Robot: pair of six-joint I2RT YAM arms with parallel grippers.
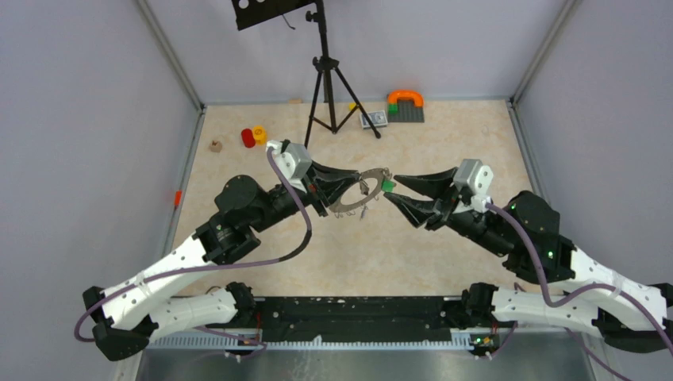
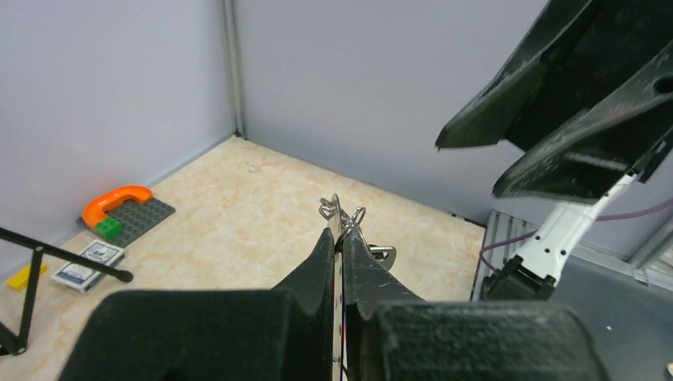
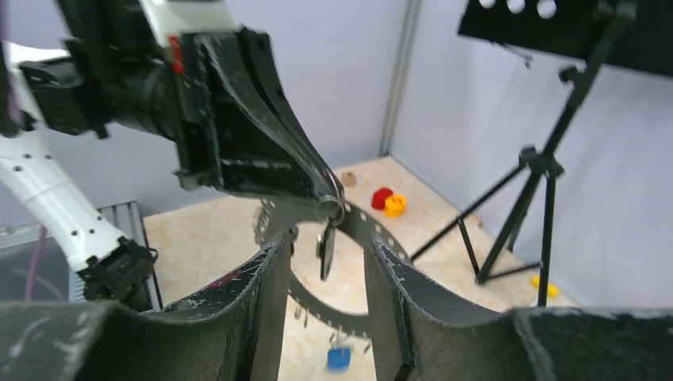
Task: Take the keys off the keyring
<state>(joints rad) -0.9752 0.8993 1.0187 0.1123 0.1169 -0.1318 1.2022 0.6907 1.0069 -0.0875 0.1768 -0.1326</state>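
Keyring (image 1: 361, 190) sits in the air above the desk (image 1: 413, 262), on my side of the tripod (image 1: 321, 79). The clenched left claw (image 2: 340, 236) pinches it edge-on. It is a flat grey metal band, thin and slick-looking, with small holes along it. Small silver keys (image 3: 325, 258) dangle from it, one blue-tagged (image 3: 339, 359). The right claw (image 3: 325, 240) is released, jaws just short of the band, open around a key and gripping nothing.

Risks, as I judge them: closing further in bites the ring rather than a key, or a tug twists the ring out of the left pinch.
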